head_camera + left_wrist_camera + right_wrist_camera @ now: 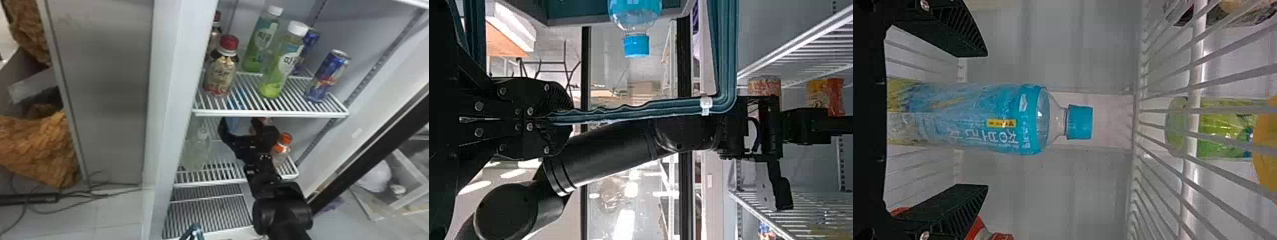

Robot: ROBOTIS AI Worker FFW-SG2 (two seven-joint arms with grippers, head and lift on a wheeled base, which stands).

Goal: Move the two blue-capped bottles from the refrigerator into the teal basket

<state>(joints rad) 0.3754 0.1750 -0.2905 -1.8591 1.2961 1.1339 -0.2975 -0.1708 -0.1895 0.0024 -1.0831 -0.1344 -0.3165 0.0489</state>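
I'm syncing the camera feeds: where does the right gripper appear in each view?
Head view: right gripper near the centre.
Left wrist view: right of centre, around mid-height.
Right wrist view: at the left, jaws apart, one on either side of a blue-capped bottle.
Shared landmark: white wire shelves.

You had a red-capped bottle high on the left, two white-capped green bottles right of it, two blue cans farther right, an orange-capped bottle and a clear bottle lower down, rumpled orange-brown material far left.
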